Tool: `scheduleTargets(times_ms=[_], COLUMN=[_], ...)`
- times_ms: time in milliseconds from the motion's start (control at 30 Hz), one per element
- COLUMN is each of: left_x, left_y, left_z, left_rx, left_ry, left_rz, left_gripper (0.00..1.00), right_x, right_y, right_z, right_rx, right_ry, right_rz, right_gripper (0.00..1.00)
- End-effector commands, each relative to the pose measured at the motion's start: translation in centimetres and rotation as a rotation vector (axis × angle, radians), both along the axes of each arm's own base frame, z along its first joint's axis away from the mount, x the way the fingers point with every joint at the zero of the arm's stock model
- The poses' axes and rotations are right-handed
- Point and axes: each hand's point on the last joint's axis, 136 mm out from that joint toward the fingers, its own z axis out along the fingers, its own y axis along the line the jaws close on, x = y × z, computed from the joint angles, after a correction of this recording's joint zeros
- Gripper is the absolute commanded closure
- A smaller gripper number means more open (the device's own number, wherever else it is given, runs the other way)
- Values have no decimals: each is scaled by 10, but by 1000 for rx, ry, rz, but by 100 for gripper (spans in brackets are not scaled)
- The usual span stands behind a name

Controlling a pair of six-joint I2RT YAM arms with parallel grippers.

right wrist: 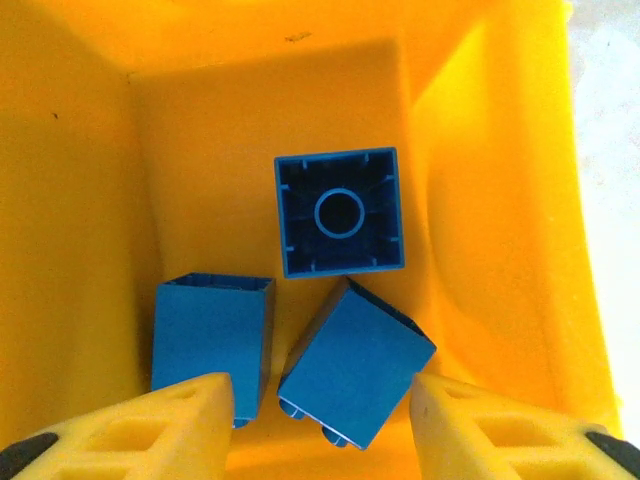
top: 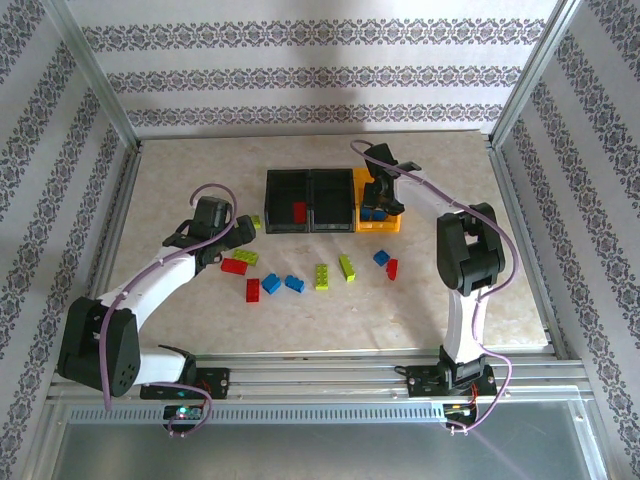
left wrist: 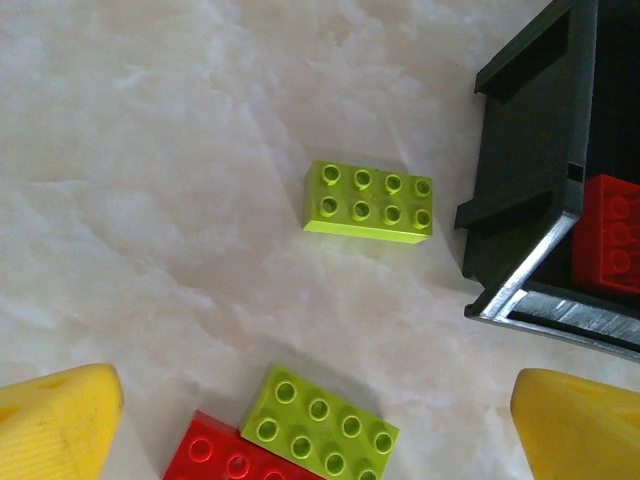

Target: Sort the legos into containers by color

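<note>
On the left wrist camera, the bottom edge cuts off a red brick (left wrist: 213, 455) and the green brick (left wrist: 320, 422) touching it. Both sit between the left gripper (left wrist: 318, 428) fingers (left wrist: 55, 420), and I cannot tell whether the green one lies on the red one or just against it. The right edge cuts off another red piece (left wrist: 610, 235) inside the black bin (left wrist: 525, 170), which is ahead and to the right of the fingers. A whole lime brick (left wrist: 368, 200) lies studs up on the table (left wrist: 150, 150), straight ahead of the fingers and just left of the bin. Its long axis runs across the gap between them, slightly tilted. The left fingers are spread wide and grasp nothing.

On the right wrist camera, the right gripper (right wrist: 320, 430) hangs inside the yellow bin (right wrist: 80, 150), fingers apart and released. Three blue bricks (right wrist: 340, 212) lie ahead of them. The farthest is turned over, its hollow underside facing me. The left blue one (right wrist: 212, 340) is partly hidden behind the left finger. The tilted blue one (right wrist: 355, 365) leans with its studs pointing down toward the fingers.

From overhead, more bricks are scattered on the table nearer than the bins.
</note>
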Motion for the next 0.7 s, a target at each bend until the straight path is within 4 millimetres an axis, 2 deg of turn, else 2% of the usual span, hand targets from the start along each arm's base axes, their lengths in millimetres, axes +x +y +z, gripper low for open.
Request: scheduleTargets(times_ms=[0, 133, 267, 333, 367, 400, 667], left_x=[-1, -14, -29, -36, -39, -43, -61], left_y=[5, 9, 12, 13, 13, 13, 5], left_z=[1, -7, -20, -28, -32, -35, -55], left_rx=[16, 28, 19, 13, 12, 10, 14], left_ry=[24, 75, 122, 149, 161, 172, 270], left_rz=[-11, 0, 26, 37, 35, 32, -60], left_gripper=[0, 0, 1, 3, 3, 4, 4], right_x=[-6, -14, -24, -30, -32, -36, -61], right_y=[-2, 2, 4, 5, 5, 5, -5], right_z=[23, 38, 52, 60, 63, 67, 88], right_rx=[7, 26, 44, 47, 46, 45, 38], right_ry=[-37, -72, -109, -128, -136, -148, -215], right_rz=[-7, -3, -2, -1, -1, -3, -52], right_gripper=[46, 39, 27, 17, 6, 2, 2])
